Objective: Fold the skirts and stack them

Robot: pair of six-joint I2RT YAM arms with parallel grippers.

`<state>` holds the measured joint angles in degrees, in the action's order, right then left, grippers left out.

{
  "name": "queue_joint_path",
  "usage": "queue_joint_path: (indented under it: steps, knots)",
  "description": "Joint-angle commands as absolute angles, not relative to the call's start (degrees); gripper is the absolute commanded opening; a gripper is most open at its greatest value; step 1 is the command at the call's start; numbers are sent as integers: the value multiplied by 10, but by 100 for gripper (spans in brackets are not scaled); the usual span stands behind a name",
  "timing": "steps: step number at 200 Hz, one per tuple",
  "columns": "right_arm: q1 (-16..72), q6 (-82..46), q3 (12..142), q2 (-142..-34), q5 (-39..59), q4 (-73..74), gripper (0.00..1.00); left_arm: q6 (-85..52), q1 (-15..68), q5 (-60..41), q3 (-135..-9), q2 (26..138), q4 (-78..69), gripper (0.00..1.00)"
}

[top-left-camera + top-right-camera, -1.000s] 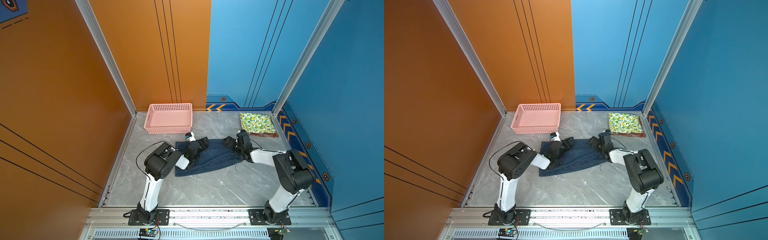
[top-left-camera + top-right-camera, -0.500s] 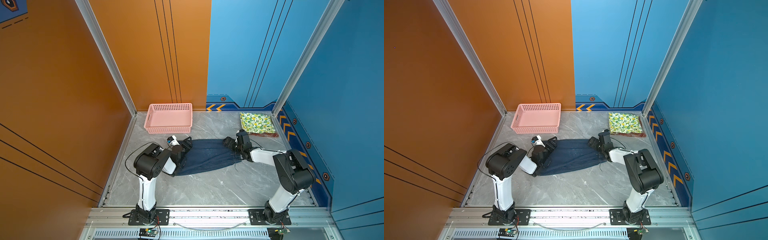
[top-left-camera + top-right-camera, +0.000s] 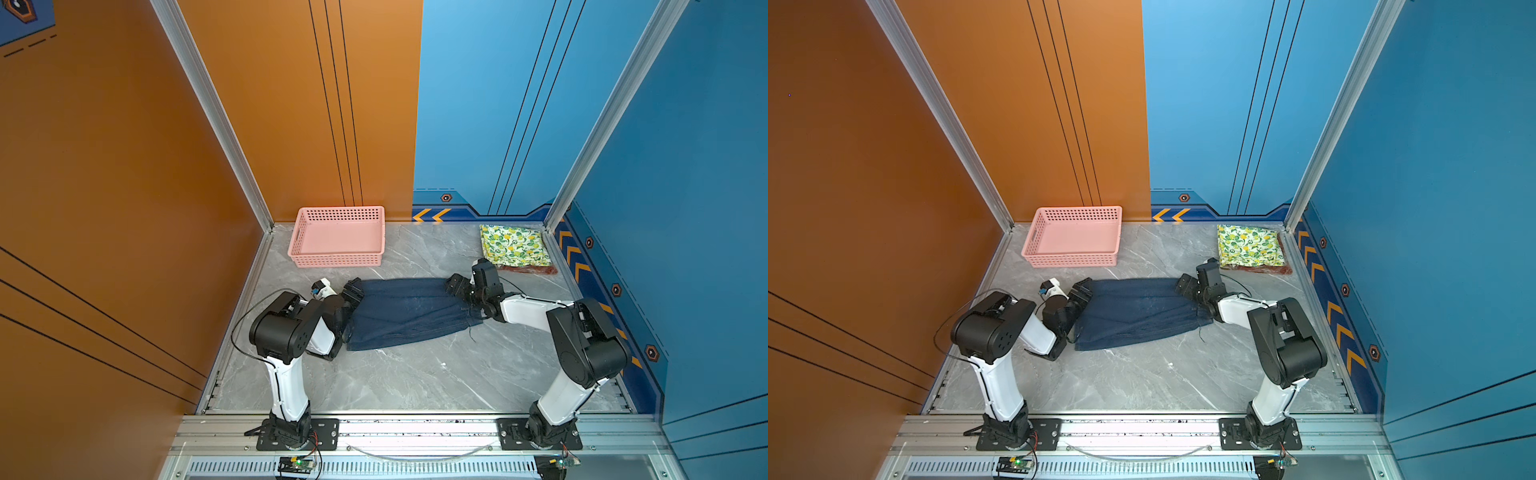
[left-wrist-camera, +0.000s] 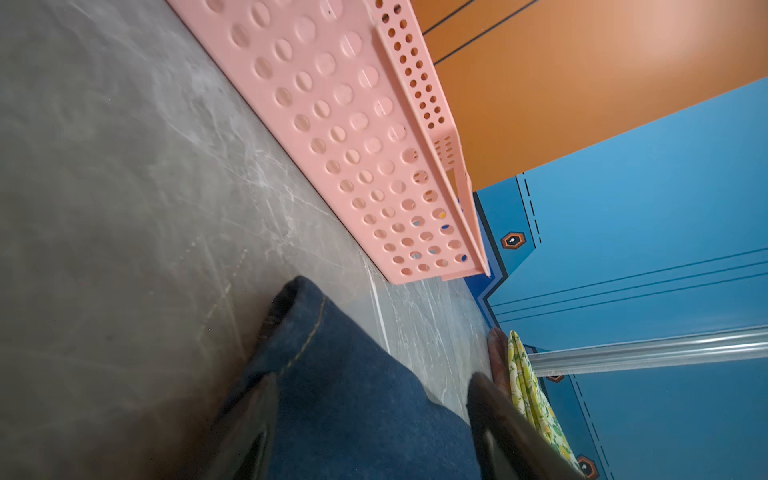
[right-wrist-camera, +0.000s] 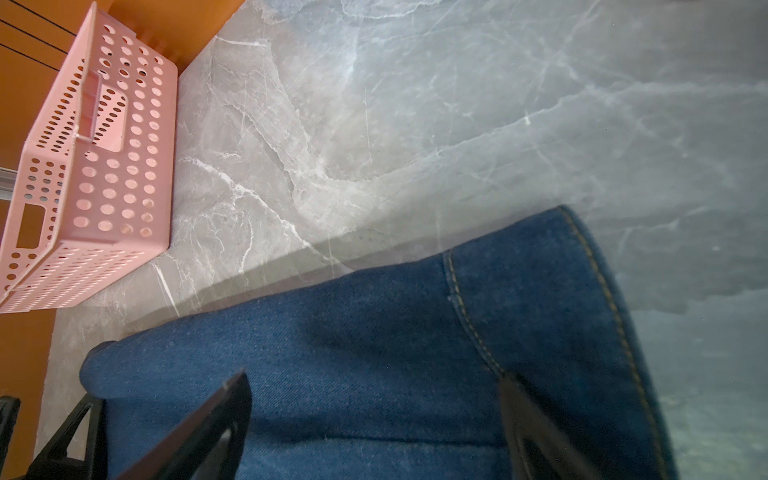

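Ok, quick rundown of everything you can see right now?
Denim skirt: one, dark blue, spread flat mid-table between the grippers.
Lemon-print skirt: one, white, yellow and green, folded, far right corner.
Red skirt: one, rust red, under the lemon-print skirt, only its edge showing.
Basket: one, pink, far left corner.
Table: one, grey marble.
Left gripper: one, black, open, at the denim skirt's left end.
Right gripper: one, black, open, at its right end.

No lettering is legible anywhere; only orange chevrons point(image 3: 431, 215) and small hexagons mark the blue wall's base band point(image 3: 461, 212)
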<state>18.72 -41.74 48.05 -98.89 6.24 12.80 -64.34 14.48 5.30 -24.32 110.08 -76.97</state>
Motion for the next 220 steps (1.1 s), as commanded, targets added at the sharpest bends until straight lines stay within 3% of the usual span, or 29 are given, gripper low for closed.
queue_joint_path:
  steps: [1, 85, 134, 220]
  knots:
    - [170, -400, 480, -983, 17, 49, 94, -636, 115, 51, -219, 1094, -692, 74]
    - [171, -368, 527, -967, 31, 2, 97, -599, 72, -6, -231, 958, -480, 74]
    - [166, -326, 569, -916, 56, -84, 100, -523, 73, -45, -293, 841, -214, 75]
    - [60, -311, 558, -881, 135, -191, 100, -410, 116, -123, -365, 788, 35, 77]
